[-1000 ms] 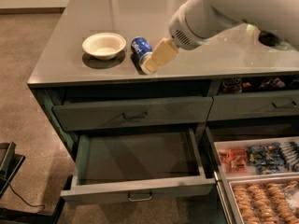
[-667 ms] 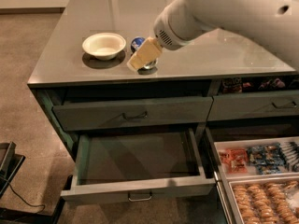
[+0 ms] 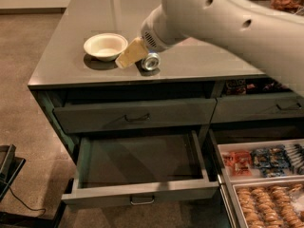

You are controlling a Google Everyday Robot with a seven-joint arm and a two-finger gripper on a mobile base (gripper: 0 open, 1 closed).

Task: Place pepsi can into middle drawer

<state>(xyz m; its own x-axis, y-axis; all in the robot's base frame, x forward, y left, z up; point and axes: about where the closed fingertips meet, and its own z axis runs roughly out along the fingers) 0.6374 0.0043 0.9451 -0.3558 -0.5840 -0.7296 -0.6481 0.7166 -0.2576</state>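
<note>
Far left on the smooth grey countertop (image 3: 71,42): round white shallow bowl (image 3: 105,46), upright, at 9 o'clock of the gripper.

Tan-tipped gripper (image 3: 124,60) on a bulky white arm (image 3: 228,18): low over the counter, between bowl and can, just beside the can's 9 o'clock side. Spread wide open; cannot tell whether touching the can.

Small blue pepsi can (image 3: 151,61) with silver ends: on the countertop near its front edge, lying on its side, not in the drawer. Long axis roughly along 12–6; one silver end facing 6 o'clock.

Below, at 6 o'clock: wide dark grey-green middle drawer (image 3: 104,194) with small silvery bar handle, pulled open, plain inside.

Far right: narrower open snack-tray drawers (image 3: 266,175).

Risks, as judged:
- Round and lying flat, so likely to roll toward 3 o'clock under a sideways nudge from the gripper.
- Off-centre pinch on the curved wall: slip or spin.
- Bowl near enough to get bumped.
- Early release: strike on the drawer's front rim, or drop to the floor.
</note>
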